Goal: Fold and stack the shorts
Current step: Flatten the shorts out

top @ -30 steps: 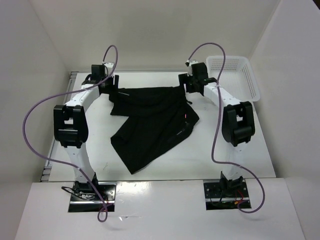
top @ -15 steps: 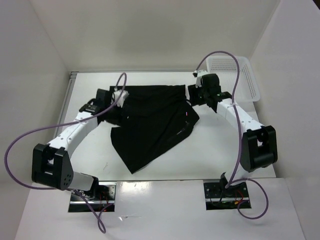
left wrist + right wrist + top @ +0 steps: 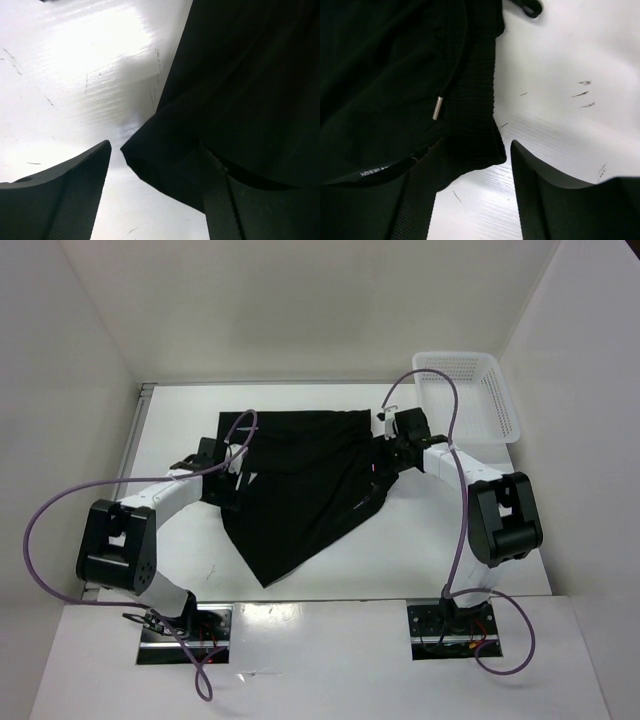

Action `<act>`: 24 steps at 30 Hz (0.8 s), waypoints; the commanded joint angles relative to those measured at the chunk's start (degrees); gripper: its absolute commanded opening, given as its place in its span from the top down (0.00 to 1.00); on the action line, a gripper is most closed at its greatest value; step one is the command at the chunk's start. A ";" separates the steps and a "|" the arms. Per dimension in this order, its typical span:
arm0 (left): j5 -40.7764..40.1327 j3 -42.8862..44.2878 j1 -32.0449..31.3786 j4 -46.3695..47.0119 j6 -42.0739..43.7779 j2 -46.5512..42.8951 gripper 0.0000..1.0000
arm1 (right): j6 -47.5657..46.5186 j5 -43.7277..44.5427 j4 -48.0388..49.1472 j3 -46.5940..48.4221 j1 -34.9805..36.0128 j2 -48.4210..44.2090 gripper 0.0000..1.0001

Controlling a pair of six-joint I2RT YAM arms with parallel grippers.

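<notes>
The black shorts [image 3: 300,480] lie spread on the white table, waistband along the right side and one leg pointing toward the near left. My left gripper [image 3: 226,478] is open at the shorts' left edge. In the left wrist view a fabric corner [image 3: 165,160] lies between its spread fingers [image 3: 85,185]. My right gripper [image 3: 386,454] is open at the shorts' right edge. In the right wrist view the ribbed waistband corner [image 3: 475,135] sits between its fingers [image 3: 545,200]. A metal drawstring tip [image 3: 437,108] and a small pale logo [image 3: 372,173] show there.
A white mesh basket [image 3: 505,405] stands at the back right corner. White walls close in the table [image 3: 450,540] on the left, back and right. Purple cables loop above both arms.
Both arms have drawn back from the far edge and come down low at the shorts' left and right edges. The far edge of the shorts now lies straighter and wider.
</notes>
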 commanded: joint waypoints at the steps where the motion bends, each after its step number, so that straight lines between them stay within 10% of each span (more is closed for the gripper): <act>1: 2.04 -0.02 0.27 2.12 0.21 2.20 0.26 | -3.68 -2.85 1.19 -1.10 0.11 2.05 0.41; 7: 5.30 1.13 0.27 2.64 0.21 5.89 0.53 | -11.42 -6.64 -2.58 -2.86 0.11 3.20 0.83; 9: 5.31 1.13 0.27 3.17 0.21 6.77 0.84 | -13.53 -7.17 -3.47 -3.48 0.11 2.50 0.98; 12: 1.62 3.67 2.11 6.41 0.21 8.18 1.00 | -20.19 -8.39 -9.42 -4.09 0.11 -0.57 1.00; 17: -2.25 13.25 7.47 10.02 0.21 12.31 0.96 | -27.24 -12.61 -21.64 -7.25 0.11 -6.71 1.00; 19: -2.25 16.77 7.47 10.03 0.21 13.54 0.74 | -27.25 -14.02 -22.36 -8.74 0.11 -8.30 1.00; 20: -1.47 17.74 7.47 9.50 0.21 13.55 0.42 | -27.25 -14.63 -22.36 -9.62 0.11 -9.01 1.00; 22: -0.68 19.32 7.47 6.96 0.21 12.76 0.33 | -27.25 -14.64 -22.36 -10.24 0.11 -10.94 0.99; 23: -0.15 19.85 6.78 5.73 0.21 12.06 0.31 | -26.73 -14.03 -21.84 -10.24 0.11 -11.47 0.84; 24: 1.07 19.85 6.77 2.67 0.21 9.79 0.29 | -26.72 -13.15 -21.84 -10.24 0.11 -12.52 0.44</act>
